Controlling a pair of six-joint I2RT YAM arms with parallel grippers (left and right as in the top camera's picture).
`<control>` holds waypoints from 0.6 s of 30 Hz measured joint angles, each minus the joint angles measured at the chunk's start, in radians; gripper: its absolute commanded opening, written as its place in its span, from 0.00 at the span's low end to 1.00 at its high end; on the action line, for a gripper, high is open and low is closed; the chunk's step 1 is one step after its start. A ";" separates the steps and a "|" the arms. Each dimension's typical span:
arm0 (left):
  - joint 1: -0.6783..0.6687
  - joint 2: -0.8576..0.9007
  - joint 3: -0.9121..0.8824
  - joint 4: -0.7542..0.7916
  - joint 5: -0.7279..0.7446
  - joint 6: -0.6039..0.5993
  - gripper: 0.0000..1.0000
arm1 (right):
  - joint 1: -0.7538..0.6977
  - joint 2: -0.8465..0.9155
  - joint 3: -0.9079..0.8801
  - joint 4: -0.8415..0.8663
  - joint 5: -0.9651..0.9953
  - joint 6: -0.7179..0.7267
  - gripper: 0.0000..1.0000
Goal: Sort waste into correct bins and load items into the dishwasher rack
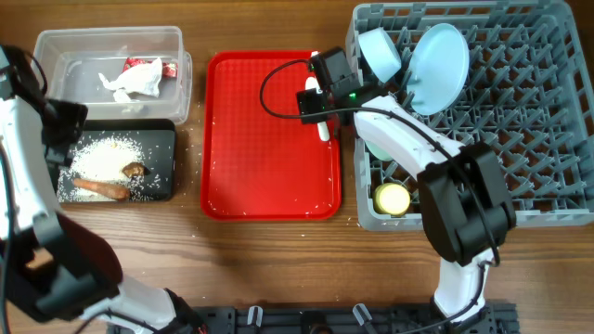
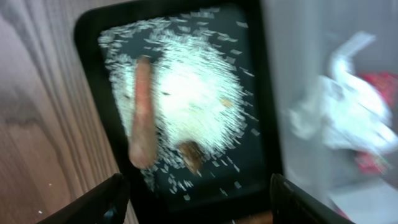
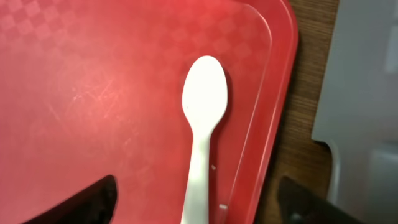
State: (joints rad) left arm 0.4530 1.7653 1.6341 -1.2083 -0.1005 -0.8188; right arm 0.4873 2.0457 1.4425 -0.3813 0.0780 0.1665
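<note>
Right arm (image 1: 401, 132) — white tapered links between bulky black joint housings; a black cable (image 1: 264, 90) loops at 9 o'clock of the wrist, near a green light (image 1: 353, 94). Left arm (image 1: 14, 158): same white-and-black build. End effector fingers (image 3: 87, 202) — dark wedges.

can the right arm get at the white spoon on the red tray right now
Probably yes: the right end effector hovers open over the white spoon, which lies uncovered; only the rim of the red tray sits close beside it.
</note>
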 measured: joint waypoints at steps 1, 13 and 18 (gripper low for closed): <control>-0.039 -0.041 0.010 0.000 -0.001 0.018 0.72 | 0.000 0.009 0.000 0.003 -0.003 -0.010 0.67; -0.449 -0.092 0.020 0.020 -0.048 0.100 1.00 | 0.000 0.126 0.008 0.065 -0.018 -0.062 0.04; -0.449 -0.092 0.020 0.020 -0.053 0.101 1.00 | 0.001 0.129 0.044 0.032 -0.052 -0.059 0.04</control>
State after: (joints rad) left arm 0.0044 1.6733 1.6543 -1.1881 -0.1532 -0.7181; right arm 0.4881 2.1750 1.4864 -0.3489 0.0257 0.1074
